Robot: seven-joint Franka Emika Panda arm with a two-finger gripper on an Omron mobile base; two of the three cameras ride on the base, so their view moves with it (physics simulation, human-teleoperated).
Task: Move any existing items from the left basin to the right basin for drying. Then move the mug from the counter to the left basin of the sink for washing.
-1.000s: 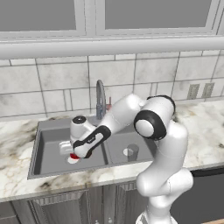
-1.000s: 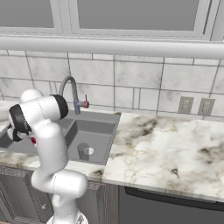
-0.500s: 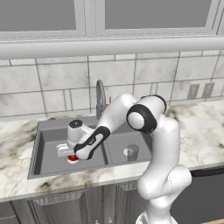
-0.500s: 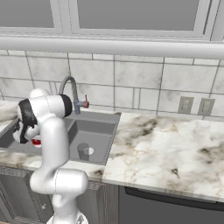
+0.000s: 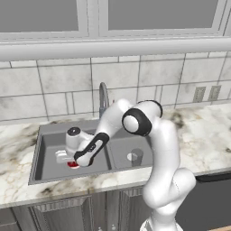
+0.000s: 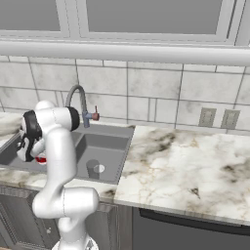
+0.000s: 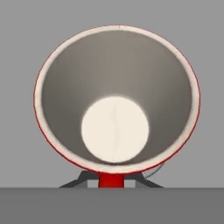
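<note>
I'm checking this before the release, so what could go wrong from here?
1. The gripper is shut on the red mug's handle alone; that thin hold could let the mug tip as the fingers open.
2. The mug sits low in the left basin, close to its floor, so pushing further down might jam it against the basin.
3. The grey cup already stands in the right basin; a wide retreat could knock it.

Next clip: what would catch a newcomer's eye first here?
The white arm bent low into the left basin, where its pincer is shut on the red mug. The hand view looks straight down into that mug's pale inside. A grey cup stands in the right basin.
</note>
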